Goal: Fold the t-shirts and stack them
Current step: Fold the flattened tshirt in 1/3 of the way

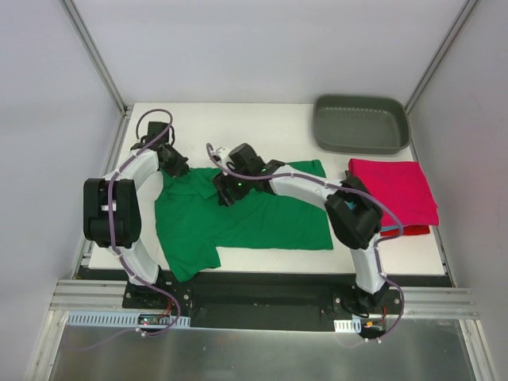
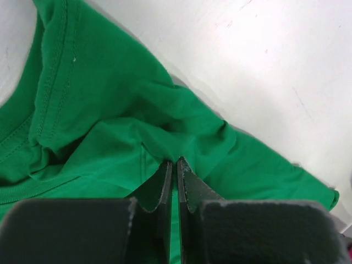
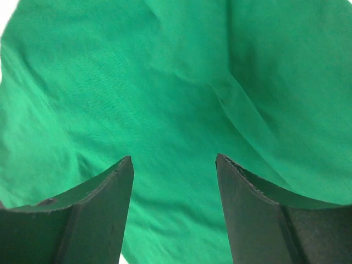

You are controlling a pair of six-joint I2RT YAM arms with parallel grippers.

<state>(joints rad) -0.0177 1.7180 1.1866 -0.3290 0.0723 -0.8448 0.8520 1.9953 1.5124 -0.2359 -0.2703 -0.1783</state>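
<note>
1. Green t-shirt (image 1: 254,222) is lying spread out, unfolded, mid-table (image 1: 238,119), with its collar end under both grippers.
2. Left gripper (image 2: 176,161) is pinching a ridge of cloth beside the collar, jaws together on the fabric. It is likely anchoring that shoulder for the fold.
3. Right gripper (image 3: 174,157) is hovering just over the shirt, jaws apart and holding nothing. It is probably lining up the matching grip.
4. Folded crimson-pink shirt (image 1: 393,190) is sitting at right as the stack base.

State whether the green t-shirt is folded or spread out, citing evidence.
Spread out, not folded: the green t-shirt lies open across the table, a sleeve sticking out.
</note>
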